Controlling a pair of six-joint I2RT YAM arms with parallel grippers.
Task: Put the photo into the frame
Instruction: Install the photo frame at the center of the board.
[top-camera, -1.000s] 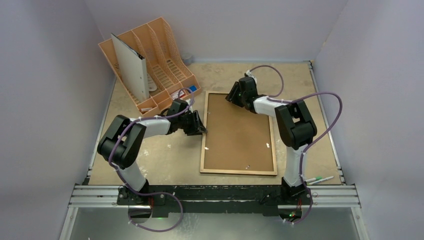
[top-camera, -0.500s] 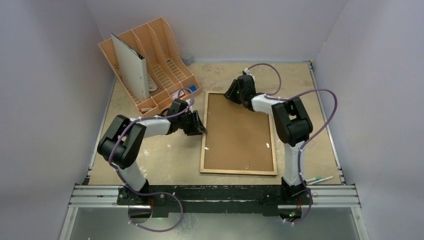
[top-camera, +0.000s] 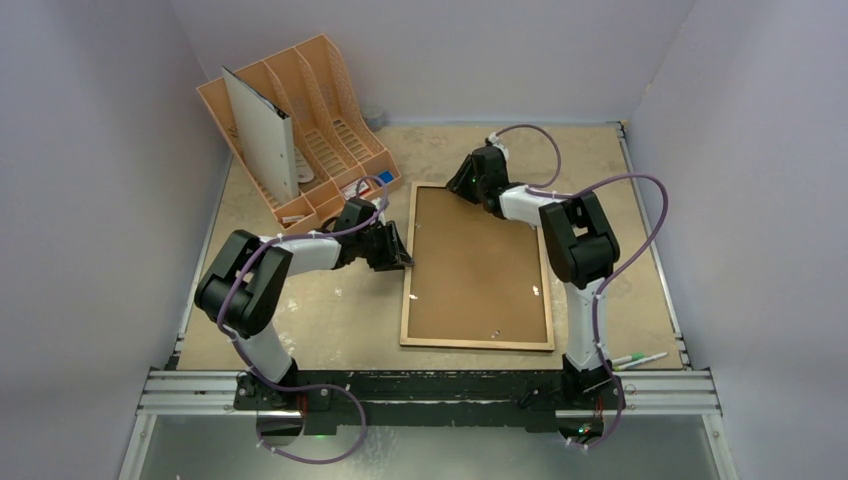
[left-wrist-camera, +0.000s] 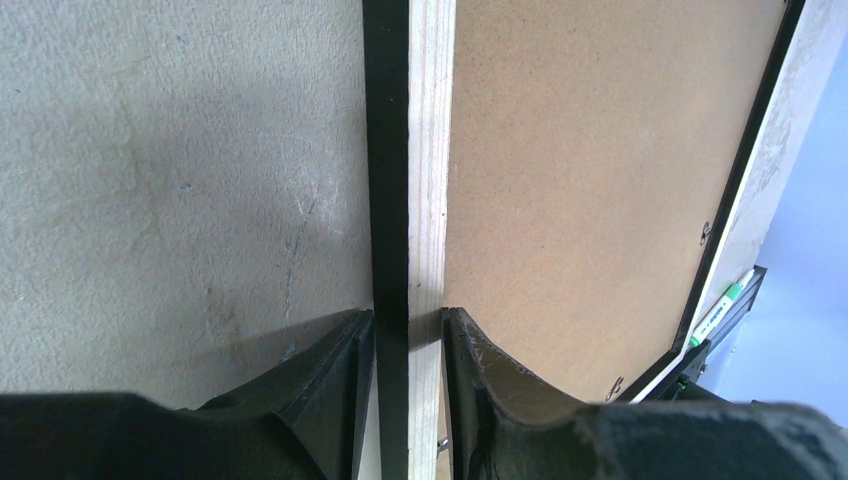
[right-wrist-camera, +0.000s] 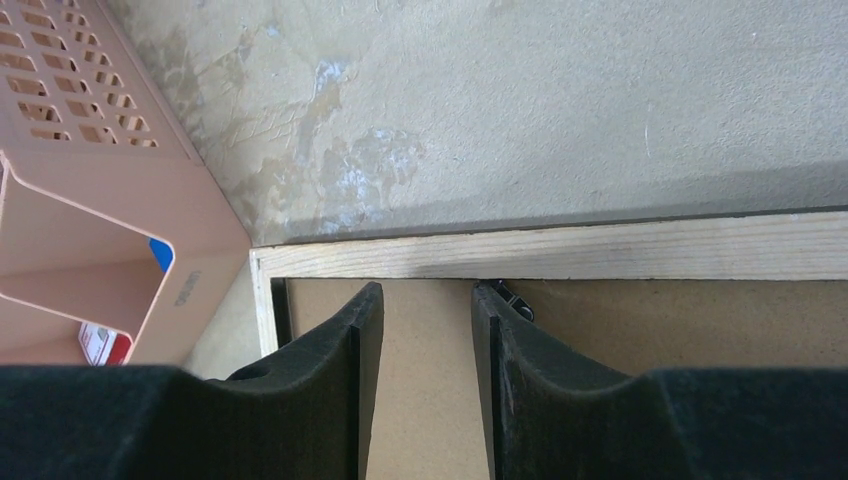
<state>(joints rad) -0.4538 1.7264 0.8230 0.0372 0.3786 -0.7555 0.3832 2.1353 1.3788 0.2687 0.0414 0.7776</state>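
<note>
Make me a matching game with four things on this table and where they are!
Things:
1 frame
2 backing board
3 file rack
4 marker pens

Places:
A far-left corner of the table
B lying inside the wooden rim
C near-right edge, by the rail
D flat mid-table, left end effector on its side rail

Pairs: 1-D, 2-B, 3-A, 4-C

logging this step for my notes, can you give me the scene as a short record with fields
frame: flat on the table, light wood face up
backing board: seated inside the frame
left tool: clamped on the frame's left rail
right tool: partly open, over the backing board by the far rail, beside a clip
photo: not visible
organiser: far left, pale sheet standing in it
</note>
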